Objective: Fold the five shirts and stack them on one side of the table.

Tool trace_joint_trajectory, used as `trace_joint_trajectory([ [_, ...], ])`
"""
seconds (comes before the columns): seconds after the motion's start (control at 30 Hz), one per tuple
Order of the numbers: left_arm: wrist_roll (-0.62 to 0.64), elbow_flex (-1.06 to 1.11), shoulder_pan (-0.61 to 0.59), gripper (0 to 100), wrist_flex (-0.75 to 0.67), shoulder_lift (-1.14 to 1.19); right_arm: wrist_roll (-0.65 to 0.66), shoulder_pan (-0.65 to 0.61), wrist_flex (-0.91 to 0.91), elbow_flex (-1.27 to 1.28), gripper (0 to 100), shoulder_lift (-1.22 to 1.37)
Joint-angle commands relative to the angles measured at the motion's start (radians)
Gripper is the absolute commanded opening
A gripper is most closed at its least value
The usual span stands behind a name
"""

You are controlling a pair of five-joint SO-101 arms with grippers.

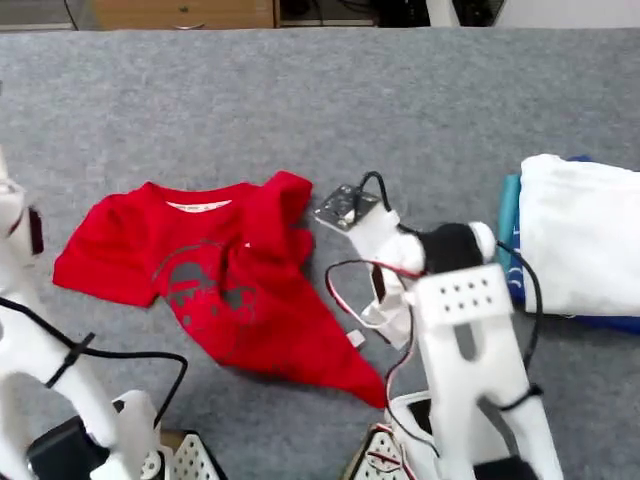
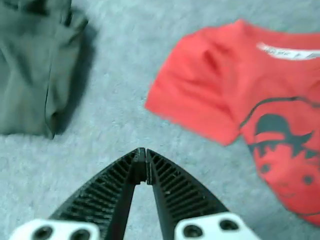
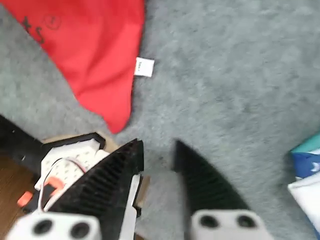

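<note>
left tool (image 2: 141, 157) closed, empty | right tool (image 3: 157, 146) ajar, empty | risk: rumpled red shirt (image 1: 220, 280) may bunch if pinched mid-cloth

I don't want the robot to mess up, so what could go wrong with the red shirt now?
1. The red shirt lies bunched, with one side flopped over itself, so a fold might come out crooked.
2. Loose wires on the right arm hang over the shirt's edge and could snag it.
3. The folded pile with the white shirt on top sits close beside that arm, and a wide swing might knock it.
</note>
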Motion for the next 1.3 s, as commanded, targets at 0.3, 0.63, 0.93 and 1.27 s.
trace_joint_trajectory([
  [0.3, -0.020, 0.239, -0.100, 2, -0.229, -0.024, 0.049, -0.260, -0.021, 0.033, 19.1, 0.231],
  [0.63, -0.023, 0.241, -0.112, 2, -0.229, -0.024, 0.049, -0.390, -0.130, 0.033, 19.1, 0.341],
  [0.93, -0.023, 0.241, -0.104, 2, -0.229, -0.018, 0.049, -0.444, -0.258, 0.039, 18.9, 0.513],
  [1.27, -0.023, 0.241, -0.104, 2, -0.229, -0.016, 0.057, -0.447, -0.334, 0.024, 16.5, 0.809],
])
